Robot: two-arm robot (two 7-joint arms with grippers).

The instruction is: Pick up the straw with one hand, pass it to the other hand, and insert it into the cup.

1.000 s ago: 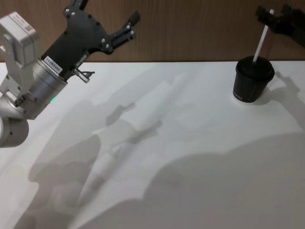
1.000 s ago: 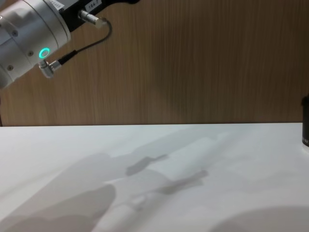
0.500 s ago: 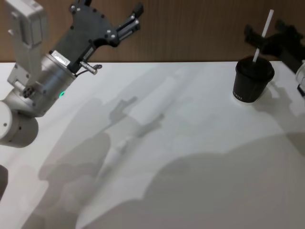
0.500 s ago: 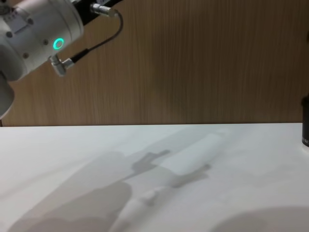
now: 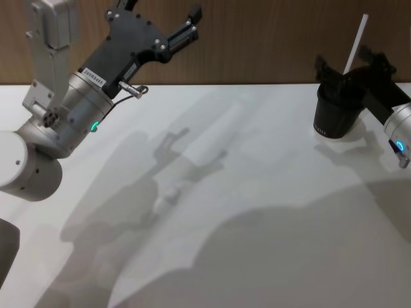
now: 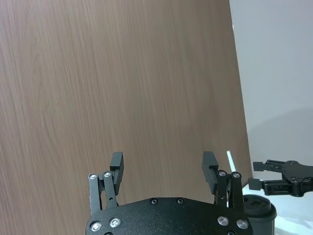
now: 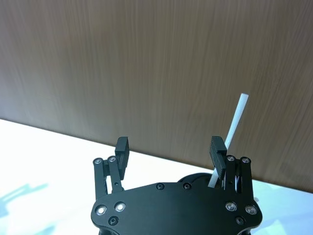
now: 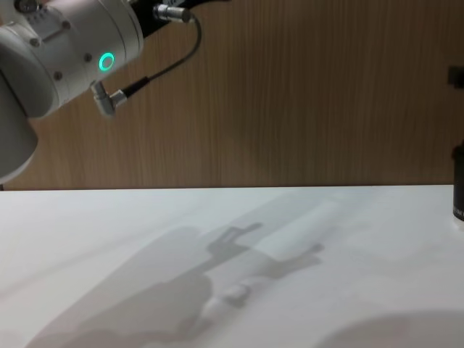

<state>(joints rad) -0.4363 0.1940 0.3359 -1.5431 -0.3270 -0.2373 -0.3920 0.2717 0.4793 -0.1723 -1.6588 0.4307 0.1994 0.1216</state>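
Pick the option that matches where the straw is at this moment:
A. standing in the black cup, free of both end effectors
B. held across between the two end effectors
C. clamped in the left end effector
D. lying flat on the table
A: the straw rises tilted out of the black cup, and the right end effector beside the cup has its fingers spread apart, the straw outside them.

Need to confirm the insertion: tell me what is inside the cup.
The straw stands tilted in the black cup, upper part sticking out. Its lower end and the cup's interior are hidden by the open right gripper.
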